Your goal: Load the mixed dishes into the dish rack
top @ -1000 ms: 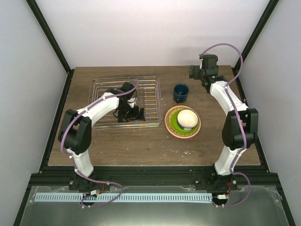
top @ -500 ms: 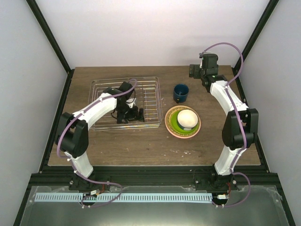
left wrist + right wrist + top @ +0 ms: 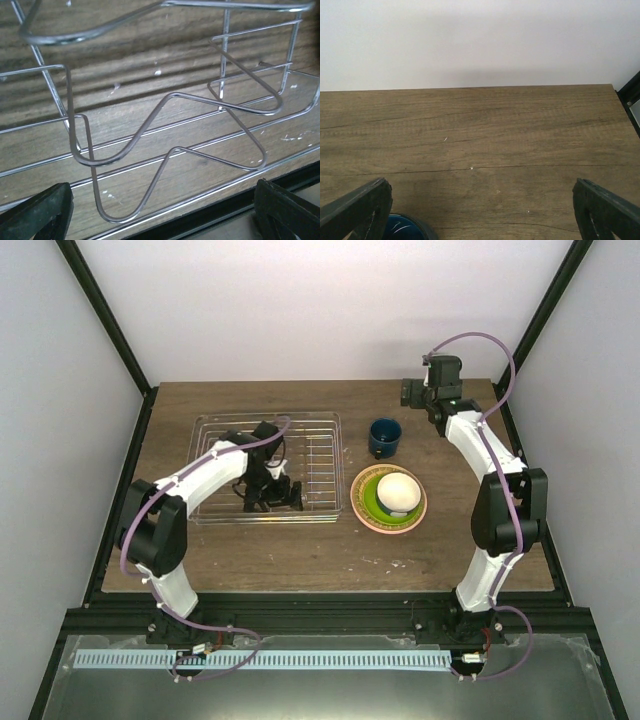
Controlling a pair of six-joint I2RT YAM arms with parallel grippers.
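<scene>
The dish rack [image 3: 318, 440], a silver wire frame, lies at the table's left middle. My left gripper [image 3: 272, 500] hangs low inside its near part, open. In the left wrist view the rack's bent wires [image 3: 170, 125] fill the frame, and the black fingertips [image 3: 40, 212] stand wide apart with only wire and wood between them. The dark blue mug [image 3: 384, 437] stands right of the rack. Nearer, a white bowl [image 3: 398, 490] rests on a lime-green plate [image 3: 366, 502], which rests on a salmon-pink plate [image 3: 386, 528]. My right gripper [image 3: 414, 392] is open behind the mug, holding nothing. The mug's rim [image 3: 405, 229] shows beside its left finger.
The white back wall rises close behind the right gripper. Black frame posts [image 3: 105, 330] run along both table sides. A black rail [image 3: 320, 605] borders the near edge. Bare wood [image 3: 485, 145] lies in front of the right gripper.
The dish rack and my left gripper inside it have shifted together toward the near edge. The right arm has hardly moved.
</scene>
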